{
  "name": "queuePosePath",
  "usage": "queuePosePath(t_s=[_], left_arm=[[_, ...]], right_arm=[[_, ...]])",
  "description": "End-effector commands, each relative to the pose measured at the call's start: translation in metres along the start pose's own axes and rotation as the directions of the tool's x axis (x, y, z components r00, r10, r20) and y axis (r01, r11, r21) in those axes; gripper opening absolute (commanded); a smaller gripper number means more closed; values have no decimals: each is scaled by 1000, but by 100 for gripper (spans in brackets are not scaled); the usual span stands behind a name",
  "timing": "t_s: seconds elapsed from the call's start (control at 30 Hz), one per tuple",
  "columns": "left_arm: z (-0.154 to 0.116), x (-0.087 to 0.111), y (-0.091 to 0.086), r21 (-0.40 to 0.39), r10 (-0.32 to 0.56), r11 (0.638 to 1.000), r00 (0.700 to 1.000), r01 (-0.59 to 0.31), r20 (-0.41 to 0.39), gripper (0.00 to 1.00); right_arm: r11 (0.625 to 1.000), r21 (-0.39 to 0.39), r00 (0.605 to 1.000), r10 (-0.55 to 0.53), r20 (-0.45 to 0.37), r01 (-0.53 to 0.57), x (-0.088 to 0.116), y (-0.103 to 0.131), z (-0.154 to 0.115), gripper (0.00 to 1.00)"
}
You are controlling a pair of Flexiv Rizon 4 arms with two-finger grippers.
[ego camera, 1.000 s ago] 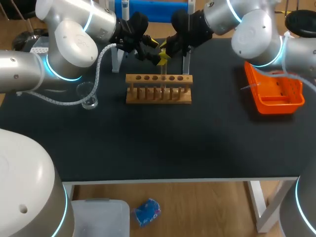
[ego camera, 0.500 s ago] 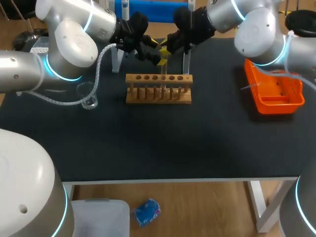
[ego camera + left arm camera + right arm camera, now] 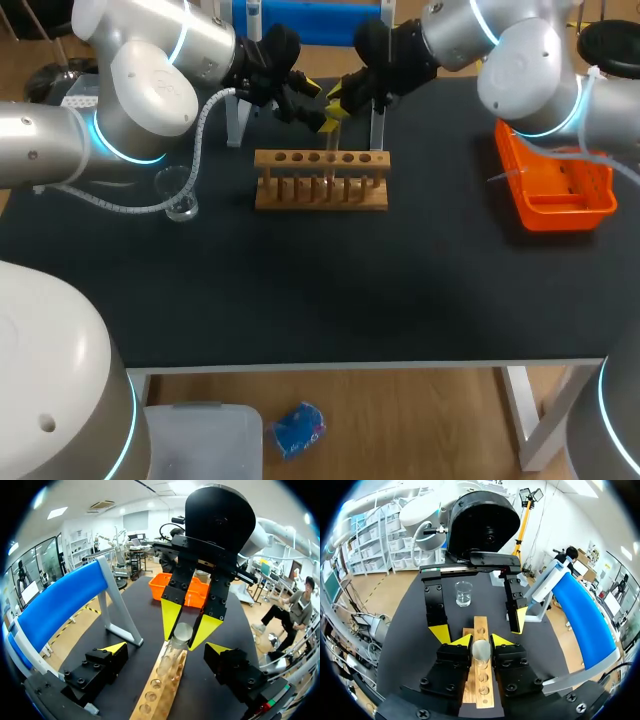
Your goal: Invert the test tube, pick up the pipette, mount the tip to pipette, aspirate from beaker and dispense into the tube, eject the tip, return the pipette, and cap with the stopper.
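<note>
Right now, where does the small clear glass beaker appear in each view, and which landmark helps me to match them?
Head view: the clear glass beaker stands on the black table, left of the light wooden test tube rack.
Left wrist view: not in it.
Right wrist view: the beaker stands past the far end of the rack.
Shared landmark: the rack, which shows in all three views.

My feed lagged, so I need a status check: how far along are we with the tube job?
Late. The inversion and the pipette work look finished. In hand: the right gripper is shut on the test tube just above the wooden rack, with the left gripper open beside it, so this is the capping step. Left: only finishing the capping.
</note>
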State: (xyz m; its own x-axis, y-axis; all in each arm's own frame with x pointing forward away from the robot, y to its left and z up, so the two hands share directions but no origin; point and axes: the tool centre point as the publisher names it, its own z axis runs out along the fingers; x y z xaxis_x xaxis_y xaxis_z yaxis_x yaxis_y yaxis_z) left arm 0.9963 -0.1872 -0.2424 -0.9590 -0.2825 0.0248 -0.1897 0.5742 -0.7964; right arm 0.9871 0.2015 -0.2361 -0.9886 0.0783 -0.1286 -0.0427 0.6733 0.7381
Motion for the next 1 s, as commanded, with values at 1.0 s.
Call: queuePosePath(t_s=[1.0], left_arm=[[0, 0, 0, 0, 0, 1000, 1000, 0, 1, 100]], right_arm=[[998, -43, 999, -33, 35, 34, -1, 18, -30, 46]])
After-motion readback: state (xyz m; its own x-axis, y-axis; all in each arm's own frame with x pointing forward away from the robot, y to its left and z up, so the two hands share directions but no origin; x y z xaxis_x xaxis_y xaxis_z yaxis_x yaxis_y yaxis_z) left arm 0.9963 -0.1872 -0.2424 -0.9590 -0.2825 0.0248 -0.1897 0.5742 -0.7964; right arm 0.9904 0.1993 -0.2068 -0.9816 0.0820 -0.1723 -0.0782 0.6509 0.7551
